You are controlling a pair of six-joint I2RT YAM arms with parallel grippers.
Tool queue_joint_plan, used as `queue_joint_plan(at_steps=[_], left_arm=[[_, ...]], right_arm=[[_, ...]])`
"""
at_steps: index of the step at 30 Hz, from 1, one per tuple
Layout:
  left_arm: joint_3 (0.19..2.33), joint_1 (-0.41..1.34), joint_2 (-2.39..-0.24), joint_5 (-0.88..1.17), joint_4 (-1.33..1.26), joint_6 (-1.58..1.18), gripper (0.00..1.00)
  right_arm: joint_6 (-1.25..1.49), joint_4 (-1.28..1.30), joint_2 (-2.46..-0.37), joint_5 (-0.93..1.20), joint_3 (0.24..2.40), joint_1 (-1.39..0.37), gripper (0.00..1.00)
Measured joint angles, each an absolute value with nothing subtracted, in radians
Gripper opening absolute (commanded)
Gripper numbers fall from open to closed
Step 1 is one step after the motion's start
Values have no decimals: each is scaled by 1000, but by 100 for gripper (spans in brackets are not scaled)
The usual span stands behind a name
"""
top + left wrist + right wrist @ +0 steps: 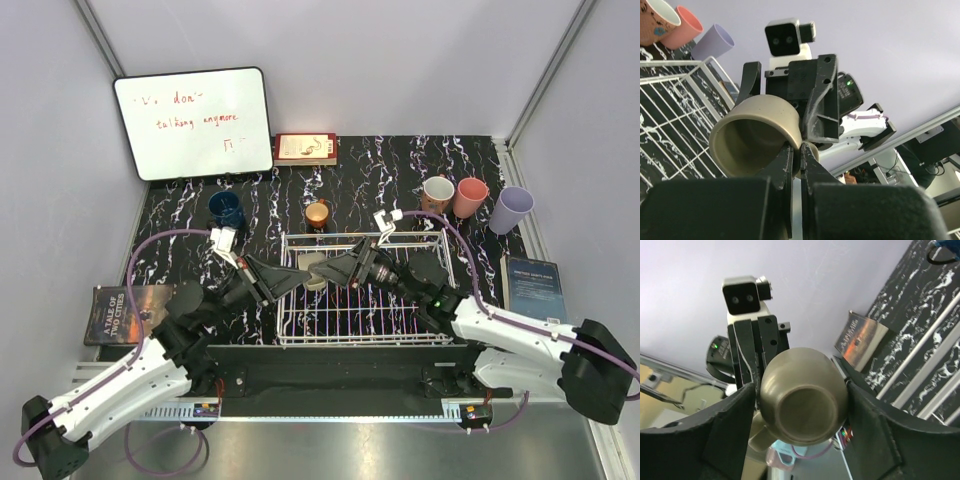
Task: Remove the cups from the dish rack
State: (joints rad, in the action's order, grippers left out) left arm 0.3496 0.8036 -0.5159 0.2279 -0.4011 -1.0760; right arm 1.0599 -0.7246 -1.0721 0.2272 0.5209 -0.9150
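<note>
Mug (757, 132) hangs in the air over the rack's (360, 342) left half, between both arms. The left gripper (801, 152) is pinched fully closed on its rim or handle, unclear which; the right gripper (801, 390) is spread wide with a finger either side of the body, can't tell if pressing or just straddling. Looks like a handover of the last cup, since the other cups (470, 196) stand on the table (180, 250) beyond the rack; next, one arm needs a sure hold before the other lets go, then the mug goes upright onto the table.
</note>
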Motion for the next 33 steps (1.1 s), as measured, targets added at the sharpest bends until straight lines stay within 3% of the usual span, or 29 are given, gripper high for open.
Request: queue_joint_plan(at_steps=[12,19,26,33], left_arm=[[380,815,-519,232,-318,-1046,0],[464,807,-524,159,-95,-929,0],[682,807,-605,11,157,-743,0],[1043,805,-954,-270,428,-555,0]], right_arm=[[964,-488,-971,210,564,-934,98],[904,-288,-821,27,596,-936,97],[835,-63,-758,-175,636,-936,92],[810,92,-822,-234,635,-936,91]])
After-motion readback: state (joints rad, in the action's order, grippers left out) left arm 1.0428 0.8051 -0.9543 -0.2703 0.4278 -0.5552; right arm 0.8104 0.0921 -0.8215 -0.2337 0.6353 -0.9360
